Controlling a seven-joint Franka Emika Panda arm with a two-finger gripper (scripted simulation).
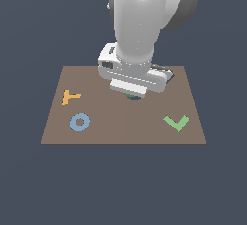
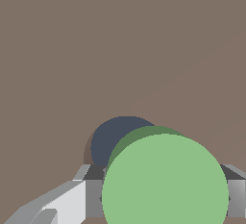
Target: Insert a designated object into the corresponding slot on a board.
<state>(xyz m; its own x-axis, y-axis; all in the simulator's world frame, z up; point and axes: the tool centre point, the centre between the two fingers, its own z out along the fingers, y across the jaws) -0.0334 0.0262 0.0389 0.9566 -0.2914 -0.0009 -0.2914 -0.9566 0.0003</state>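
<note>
The green round disc (image 2: 165, 184) fills the near part of the wrist view, held between my gripper's grey fingers (image 2: 93, 192). It overlaps the dark round slot (image 2: 111, 139), which shows partly beside it in the brown board (image 2: 120, 50). In the exterior view my gripper (image 1: 133, 92) stands low over the middle of the board (image 1: 123, 132). Only a sliver of the disc (image 1: 130, 94) and of the slot (image 1: 135, 98) shows under the hand. The disc sits offset from the slot, not centred in it.
On the board lie an orange T shape (image 1: 70, 96) and a blue ring (image 1: 80, 122) at the exterior view's left, and a green check-mark shape (image 1: 176, 122) at its right. The arm hides the board's far middle.
</note>
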